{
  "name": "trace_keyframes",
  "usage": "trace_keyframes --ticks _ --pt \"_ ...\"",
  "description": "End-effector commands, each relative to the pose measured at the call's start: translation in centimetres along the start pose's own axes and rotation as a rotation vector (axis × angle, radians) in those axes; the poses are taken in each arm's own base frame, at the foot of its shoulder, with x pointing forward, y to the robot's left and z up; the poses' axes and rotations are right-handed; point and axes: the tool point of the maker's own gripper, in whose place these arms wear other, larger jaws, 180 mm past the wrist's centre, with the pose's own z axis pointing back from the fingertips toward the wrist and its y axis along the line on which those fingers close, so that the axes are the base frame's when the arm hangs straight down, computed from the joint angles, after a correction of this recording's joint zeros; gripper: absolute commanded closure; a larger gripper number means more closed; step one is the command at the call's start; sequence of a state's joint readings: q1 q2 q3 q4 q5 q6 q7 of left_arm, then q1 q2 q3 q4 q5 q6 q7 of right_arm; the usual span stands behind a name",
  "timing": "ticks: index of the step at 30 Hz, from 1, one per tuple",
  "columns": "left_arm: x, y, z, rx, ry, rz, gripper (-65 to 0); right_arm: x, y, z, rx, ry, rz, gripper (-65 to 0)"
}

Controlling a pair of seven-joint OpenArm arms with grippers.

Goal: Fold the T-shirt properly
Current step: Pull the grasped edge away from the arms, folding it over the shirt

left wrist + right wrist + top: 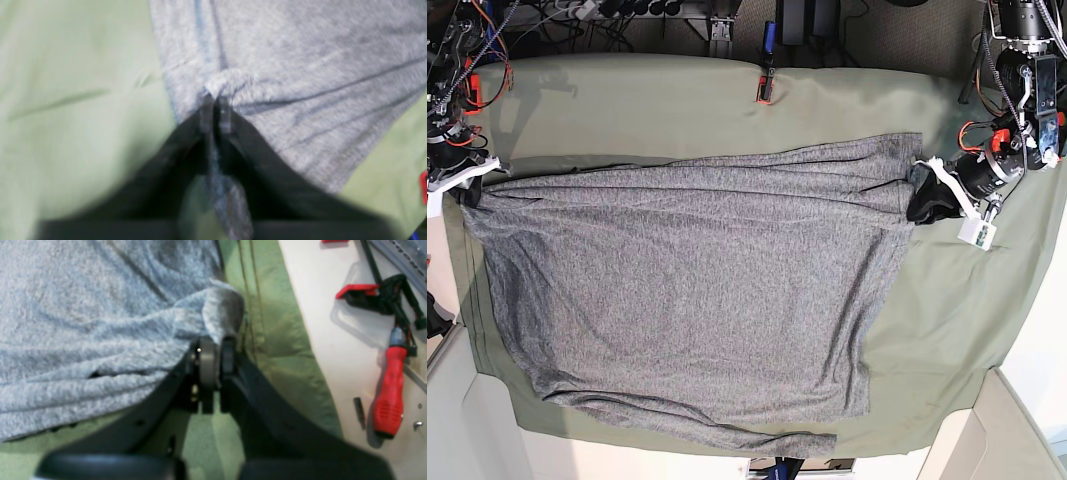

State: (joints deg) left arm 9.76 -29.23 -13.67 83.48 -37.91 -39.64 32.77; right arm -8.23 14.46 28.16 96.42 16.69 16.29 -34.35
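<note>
T-shirt [697,280]: heather-grey, spread flat over olive table cloth [947,320] on worktop | left gripper [216,113]: tips nearly together, pinching a small fold at shirt's edge | right gripper [215,355]: clamped on bunched shirt corner by cloth's edge | red-handled screwdriver [388,396] beside cloth.

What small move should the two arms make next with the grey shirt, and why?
Probably draw the left gripper back off the T-shirt: its jaws look nearly together with fabric between them, and that corner already lies on the green cloth. The right gripper pinches the opposite corner.
</note>
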Motion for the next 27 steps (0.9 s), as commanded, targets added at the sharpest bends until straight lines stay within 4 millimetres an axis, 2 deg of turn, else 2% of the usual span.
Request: trace_keyframes --ticks 1,2,3,6,9,12,14,18,27 --pt "1.2 0.8 0.6 0.01 -0.031 -0.014 -27.7 1.7 -0.4 0.2 -0.006 -0.052 0.013 0.0" --pt "0.8 1.0 0.8 0.016 -0.01 -0.006 -34.4 1.7 -0.4 0.2 -0.006 -0.052 0.013 0.0" --pt "0.5 1.3 1.2 0.016 0.015 0.015 -36.2 1.8 -0.4 0.2 -0.007 -0.053 0.013 0.0" --pt "0.6 1.8 3.2 0.004 0.04 0.091 -36.1 1.6 -0.5 0.2 -0.008 -0.046 0.014 0.0" --pt "1.4 1.2 6.0 -0.011 -0.014 0.126 -36.1 1.0 -0.5 0.3 -0.008 -0.033 0.015 0.0" --pt "0.2 -0.2 7.3 -0.033 0.011 0.129 -36.1 1.1 -0.5 0.3 -0.006 -0.031 0.013 0.0" --pt "-1.3 -0.8 7.4 -0.04 0.036 0.154 -36.1 1.4 -0.2 0.3 0.009 -0.042 -0.006 0.0" --pt "-2.8 -1.9 6.9 -0.049 0.036 0.206 -36.1 1.4 0.0 0.3 0.018 -0.044 -0.017 0.0" --pt "-5.9 -1.5 5.0 0.016 0.084 0.184 -36.1 1.4 0.0 0.3 0.018 -0.043 -0.017 0.0"
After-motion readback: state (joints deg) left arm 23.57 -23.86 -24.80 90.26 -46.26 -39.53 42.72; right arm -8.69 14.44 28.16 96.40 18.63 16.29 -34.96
